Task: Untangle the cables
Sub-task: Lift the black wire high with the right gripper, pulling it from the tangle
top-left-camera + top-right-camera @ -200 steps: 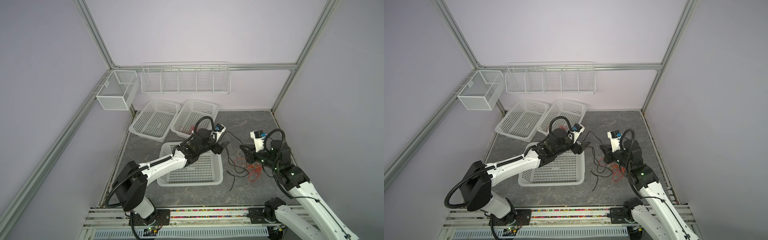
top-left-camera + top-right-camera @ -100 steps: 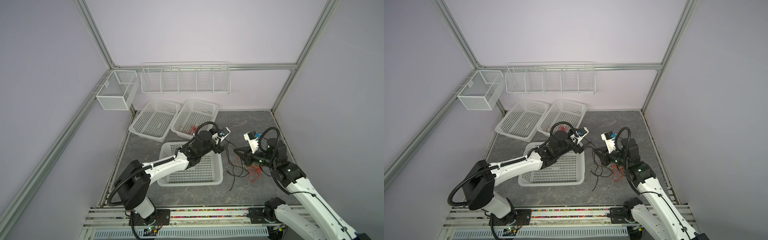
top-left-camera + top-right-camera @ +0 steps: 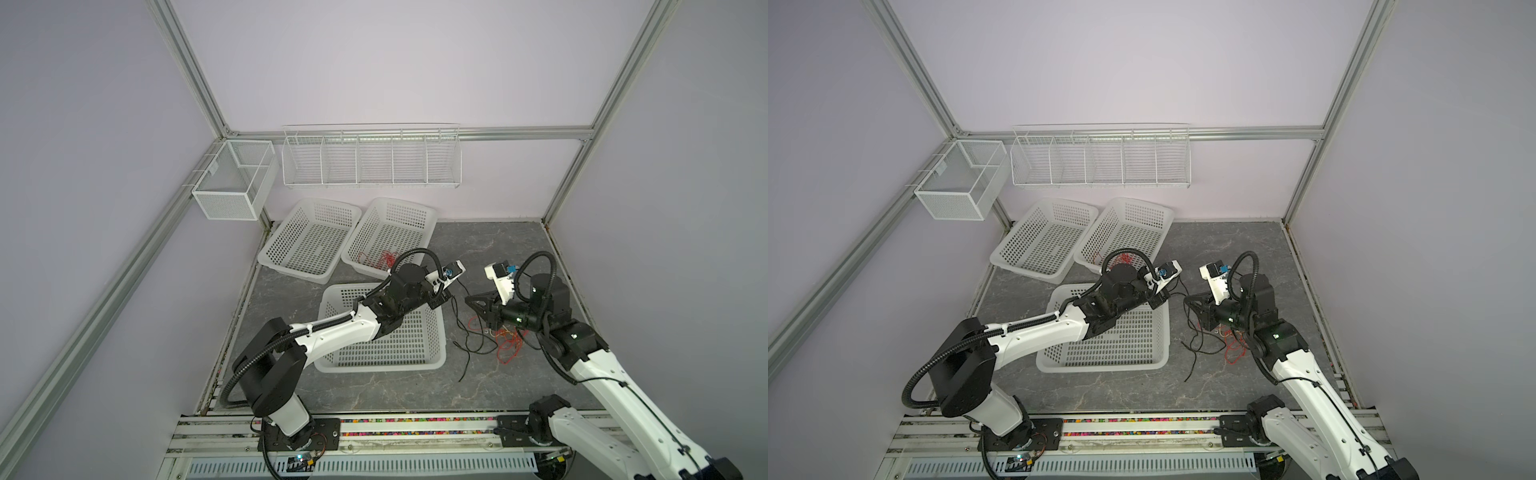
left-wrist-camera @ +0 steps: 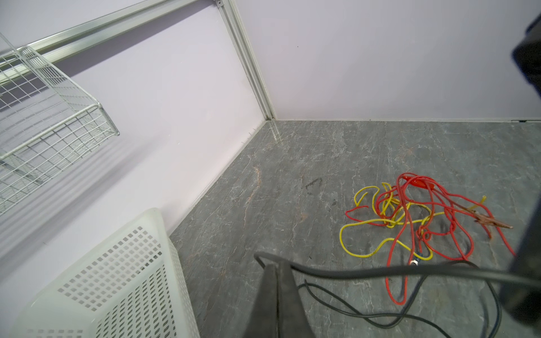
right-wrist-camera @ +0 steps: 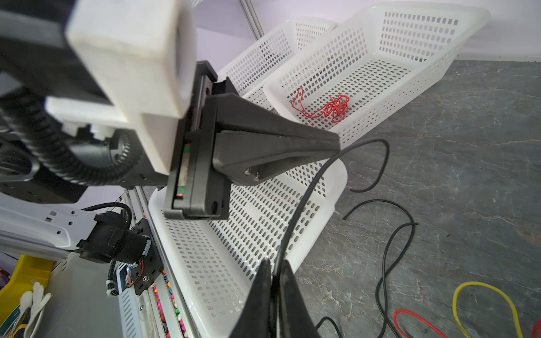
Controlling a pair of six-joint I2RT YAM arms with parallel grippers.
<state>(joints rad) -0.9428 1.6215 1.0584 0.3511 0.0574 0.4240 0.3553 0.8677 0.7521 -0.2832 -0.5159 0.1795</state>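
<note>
The left claw (image 5: 336,143) is pinched shut on the black cable (image 5: 304,199), above the far right corner of the front basket (image 3: 374,368). The right claw (image 5: 273,263) is shut on the same cable, just off that basket's right side, and the two tips point at each other.

The short span between the grips runs from the basket's corner out to its right, so I judge the coming move to be a pull along that line. Beyond the right claw's grip the black cable drops to the table (image 3: 415,390), right of the basket, and wanders there in loose loops.

The tangle (image 4: 409,216) of red and yellow cables lies farther right of the basket, under the right arm, which is the nearer one. Whether the black loops cross it, I cannot tell.

The front basket shows nothing inside, though the left arm hides part of it. The back basket (image 5: 433,38), behind it, holds one bunched red cable (image 5: 333,108). The third basket (image 3: 291,266), behind and left, shows nothing in it.
</note>
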